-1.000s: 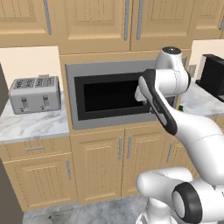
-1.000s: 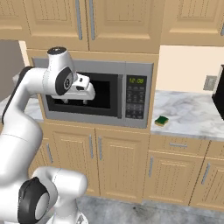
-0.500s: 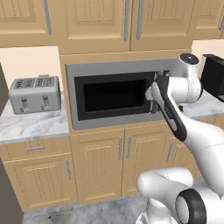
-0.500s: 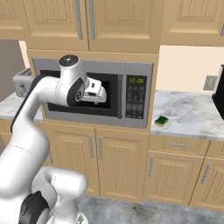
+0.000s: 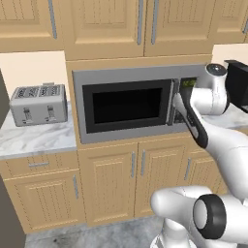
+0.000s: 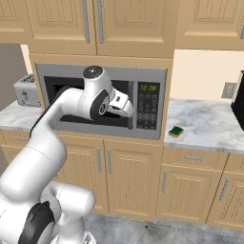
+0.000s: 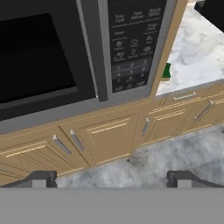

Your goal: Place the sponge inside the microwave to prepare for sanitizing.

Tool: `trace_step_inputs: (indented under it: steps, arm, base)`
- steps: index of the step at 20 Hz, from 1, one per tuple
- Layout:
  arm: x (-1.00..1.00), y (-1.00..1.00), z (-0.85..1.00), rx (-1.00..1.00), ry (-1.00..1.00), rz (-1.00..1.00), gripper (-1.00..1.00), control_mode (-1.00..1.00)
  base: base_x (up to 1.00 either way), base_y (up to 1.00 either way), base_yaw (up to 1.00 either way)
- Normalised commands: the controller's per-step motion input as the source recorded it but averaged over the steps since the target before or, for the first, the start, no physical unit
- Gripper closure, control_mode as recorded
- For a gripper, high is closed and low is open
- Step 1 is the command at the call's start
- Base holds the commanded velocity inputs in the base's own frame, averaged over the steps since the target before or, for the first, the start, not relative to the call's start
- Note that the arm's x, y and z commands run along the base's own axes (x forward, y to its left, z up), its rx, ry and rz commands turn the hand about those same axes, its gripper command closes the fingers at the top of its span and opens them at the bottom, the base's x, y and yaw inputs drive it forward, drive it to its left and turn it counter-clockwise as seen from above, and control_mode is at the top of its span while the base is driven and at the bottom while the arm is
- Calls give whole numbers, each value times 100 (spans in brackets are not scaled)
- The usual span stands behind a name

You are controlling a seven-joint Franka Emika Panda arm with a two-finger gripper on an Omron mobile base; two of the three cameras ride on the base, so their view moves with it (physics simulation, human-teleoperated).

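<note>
While the sponge (image 6: 176, 131) sits at the counter's (image 6: 209, 128) left edge beside the closed microwave (image 6: 102, 102), my gripper (image 7: 111, 177) hangs wide, empty.

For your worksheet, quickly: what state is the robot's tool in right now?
Tool: open, holding nothing, in front of the microwave.

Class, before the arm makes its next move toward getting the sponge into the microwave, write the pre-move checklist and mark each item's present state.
1. Microwave door open for loading: not ok, it is shut.
2. Door handle within reach: ok, the end effector is near it.
3. End effector open and holding nothing: ok.
4. Sponge located: ok, on the counter right of the microwave.
5. Sponge free of neighbours: ok, nothing touches it.
6. Plate inside: cannot tell, the window is dark.
</note>
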Motion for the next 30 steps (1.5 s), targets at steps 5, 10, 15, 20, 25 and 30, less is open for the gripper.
trace_step_inputs:
  steps: [5, 10, 15, 20, 25, 30]
  arm:
    - [24, -13, 0, 3, -3, 5, -100, -100]
    - [26, -4, 0, 0, 0, 9, -100, -100]
    - [34, 0, 0, 0, 0, 10, -100, -100]
    - [41, 0, 0, 0, 0, 2, -100, -100]
    - [42, -2, -12, 0, -1, 0, -100, -100]
    - [46, -14, -24, 0, 0, 0, -100, -100]
  base:
    - [0, 0, 0]
    - [0, 0, 0]
    - [0, 0, 0]
    - [0, 0, 0]
    - [0, 0, 0]
    - [0, 0, 0]
